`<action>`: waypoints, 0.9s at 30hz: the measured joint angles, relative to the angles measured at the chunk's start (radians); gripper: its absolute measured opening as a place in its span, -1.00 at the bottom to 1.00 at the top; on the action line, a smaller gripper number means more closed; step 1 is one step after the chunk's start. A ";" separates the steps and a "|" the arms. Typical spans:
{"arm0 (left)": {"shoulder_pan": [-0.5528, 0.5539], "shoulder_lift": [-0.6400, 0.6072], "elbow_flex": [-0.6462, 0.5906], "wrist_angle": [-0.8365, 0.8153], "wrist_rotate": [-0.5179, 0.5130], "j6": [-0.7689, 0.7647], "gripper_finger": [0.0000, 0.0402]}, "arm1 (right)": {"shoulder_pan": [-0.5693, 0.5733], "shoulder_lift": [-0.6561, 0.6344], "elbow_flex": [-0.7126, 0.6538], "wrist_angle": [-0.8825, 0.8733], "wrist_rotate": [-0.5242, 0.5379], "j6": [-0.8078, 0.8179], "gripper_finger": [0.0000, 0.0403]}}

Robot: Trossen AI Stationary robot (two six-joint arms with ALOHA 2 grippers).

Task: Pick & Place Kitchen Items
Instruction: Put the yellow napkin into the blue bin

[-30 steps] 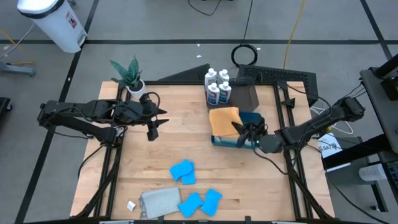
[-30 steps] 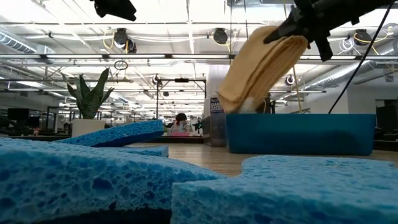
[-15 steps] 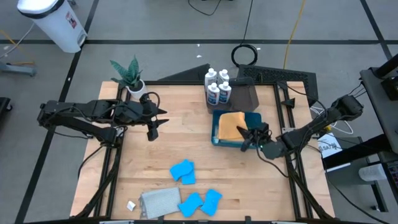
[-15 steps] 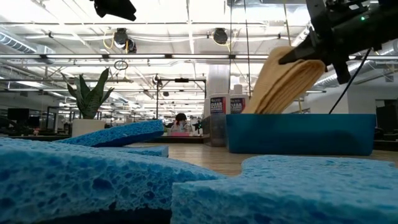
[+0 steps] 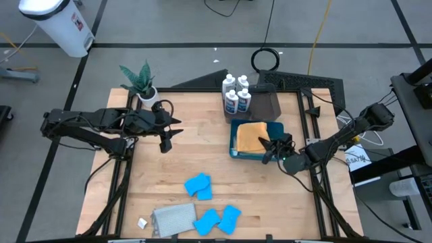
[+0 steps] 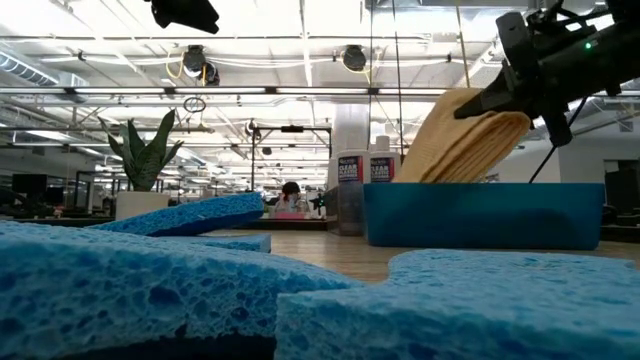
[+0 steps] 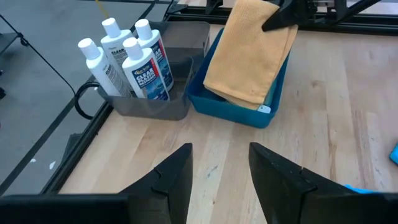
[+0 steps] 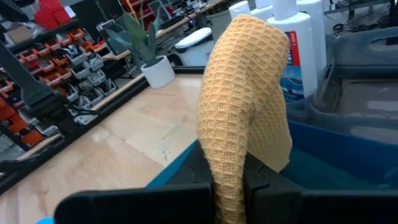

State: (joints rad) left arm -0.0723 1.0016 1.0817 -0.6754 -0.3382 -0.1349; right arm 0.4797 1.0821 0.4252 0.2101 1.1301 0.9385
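Note:
My right gripper point(image 5: 271, 144) is shut on a folded orange cloth point(image 5: 250, 136), which slants out of the blue bin point(image 5: 233, 143); the cloth also shows in the low view point(image 6: 460, 140) and the right wrist view point(image 8: 245, 93). My left gripper point(image 5: 165, 142) is open and empty above the table's left middle. Several white bottles point(image 5: 236, 94) stand in a dark grey tray point(image 7: 149, 106) at the far edge. Blue sponges point(image 5: 199, 185) and a grey cloth point(image 5: 172, 219) lie near the front edge. No dark green cloth shows. My right gripper pinches the orange cloth's raised folded end point(image 8: 229, 163) between its two fingers, several layers together. The fingers come slanting from the table's right and near side. The cloth tilts up to the gripper point(image 6: 520, 85), and its lower end point(image 7: 239, 93) rests inside the blue bin.
A potted green plant point(image 5: 140, 81) stands at the far left corner. The tray of bottles sits just beyond the bin's far left corner. More blue sponges point(image 5: 219, 219) lie beside the grey cloth. Bare wood lies between my left gripper and the bin.
My right gripper has moved toward the table's right edge and down with the orange cloth. The cloth, which reached past the bin's far left rim, has been drawn over the bin and lowered, and its lower end now rests inside.

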 joint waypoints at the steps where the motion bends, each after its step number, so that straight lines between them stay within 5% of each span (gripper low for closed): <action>1: 0.000 0.000 0.000 0.000 0.000 0.000 -0.20 | -0.002 0.000 0.000 -0.012 0.000 0.009 -1.00; 14: 0.000 0.000 0.000 0.000 0.000 0.000 -0.20 | -0.121 0.000 0.000 -0.193 -0.188 0.112 -1.00; 27: 0.000 0.000 0.000 0.000 0.000 0.000 -0.20 | -0.127 0.000 0.000 -0.405 -0.252 0.249 -1.00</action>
State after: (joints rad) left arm -0.0723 1.0016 1.0817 -0.6757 -0.3386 -0.1349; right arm 0.3531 1.0821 0.4252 -0.1954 0.8776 1.1875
